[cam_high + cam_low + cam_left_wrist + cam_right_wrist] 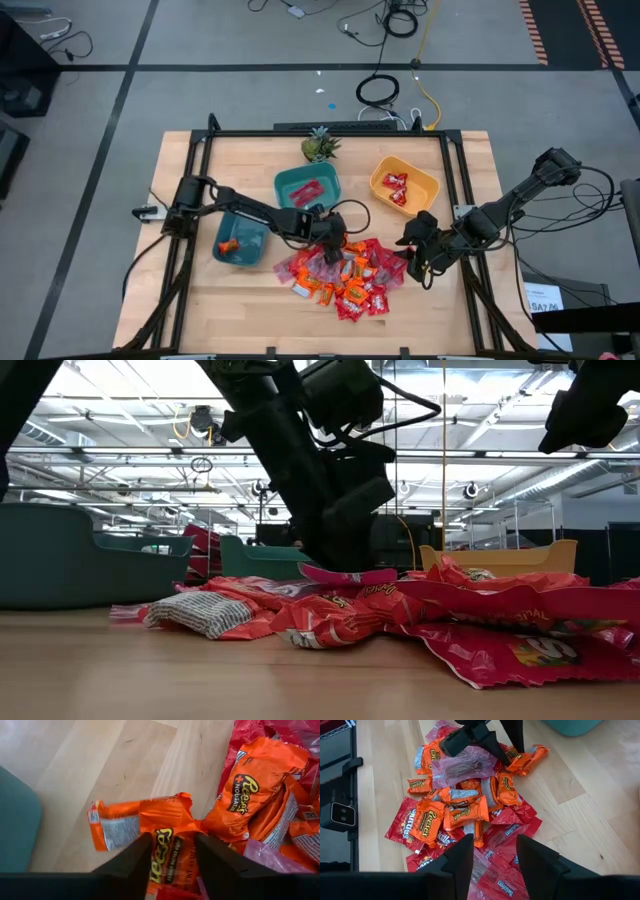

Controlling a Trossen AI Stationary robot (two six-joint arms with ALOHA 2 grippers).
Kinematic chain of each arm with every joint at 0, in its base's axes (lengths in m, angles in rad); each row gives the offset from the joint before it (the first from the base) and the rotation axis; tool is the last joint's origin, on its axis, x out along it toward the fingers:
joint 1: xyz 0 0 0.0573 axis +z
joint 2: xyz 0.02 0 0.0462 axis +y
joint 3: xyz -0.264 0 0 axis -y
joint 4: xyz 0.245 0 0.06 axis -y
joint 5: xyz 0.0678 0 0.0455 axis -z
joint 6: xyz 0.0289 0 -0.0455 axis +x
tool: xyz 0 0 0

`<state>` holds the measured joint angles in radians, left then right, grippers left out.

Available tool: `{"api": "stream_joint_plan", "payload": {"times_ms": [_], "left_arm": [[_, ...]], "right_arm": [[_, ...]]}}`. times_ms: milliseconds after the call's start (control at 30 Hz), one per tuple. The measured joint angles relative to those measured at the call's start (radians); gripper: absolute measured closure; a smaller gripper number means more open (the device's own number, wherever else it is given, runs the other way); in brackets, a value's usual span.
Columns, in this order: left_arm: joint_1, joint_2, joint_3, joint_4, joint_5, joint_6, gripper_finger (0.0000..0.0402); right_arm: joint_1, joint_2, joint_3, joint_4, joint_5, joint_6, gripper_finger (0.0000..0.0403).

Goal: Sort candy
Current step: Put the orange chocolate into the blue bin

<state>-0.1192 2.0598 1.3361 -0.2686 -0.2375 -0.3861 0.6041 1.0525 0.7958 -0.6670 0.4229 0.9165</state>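
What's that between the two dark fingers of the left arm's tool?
An orange Reese's candy lies between the left tool fingers, on the wooden table; the left wrist view shows it.

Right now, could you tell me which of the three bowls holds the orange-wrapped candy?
The teal bowl nearest the left arm's base: one orange candy lies inside, while the other teal bowl and yellow bowl hold red wrappers.

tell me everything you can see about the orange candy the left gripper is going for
The orange candy is a small flat packet in shiny, crinkled orange wrapper with yellow lettering. It lies flat on the wooden table at the edge of the candy pile, its far end against another orange packet. The left gripper straddles it, one dark finger on each side, not visibly lifting it.
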Motion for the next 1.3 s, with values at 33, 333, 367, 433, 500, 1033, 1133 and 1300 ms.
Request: {"api": "stream_joint_plan", "payload": {"times_ms": [33,333,367,433,500,1033,1133,1300], "left_arm": [[0.0,0.0,0.0,-0.001,0.0,-0.001,0.0268],[0.0,-0.044,0.0,-0.016,0.043,-0.081,0.0392],[0.0,-0.059,0.0,-0.016,0.042,-0.081,0.0392],[0.0,-0.101,0.0,-0.022,0.027,-0.081,0.0394],[0.0,-0.142,0.0,-0.03,0.011,-0.093,0.0397],[-0.1,-0.538,0.0,-0.742,-0.296,-0.525,0.0399],[-0.154,-0.576,0.0,-0.971,-0.332,-0.712,0.0399],[-0.254,-0.609,0.0,-1.19,-0.355,-0.953,0.0399]], "right_arm": [[0.0,0.0,0.0,0.0,0.0,0.0,0.0261],[0.0,0.0,0.0,0.006,0.025,0.007,0.0261],[0.0,0.0,0.0,0.005,0.024,0.007,0.0261],[0.0,0.0,0.0,0.005,0.025,0.007,0.0261],[0.0,0.0,0.0,0.005,0.025,0.007,0.0261],[0.0,0.0,0.0,0.004,0.027,0.004,0.0261],[0.0,0.0,0.0,0.003,0.041,0.003,0.0261],[0.0,0.001,0.0,0.003,0.071,0.003,0.0261]]}}
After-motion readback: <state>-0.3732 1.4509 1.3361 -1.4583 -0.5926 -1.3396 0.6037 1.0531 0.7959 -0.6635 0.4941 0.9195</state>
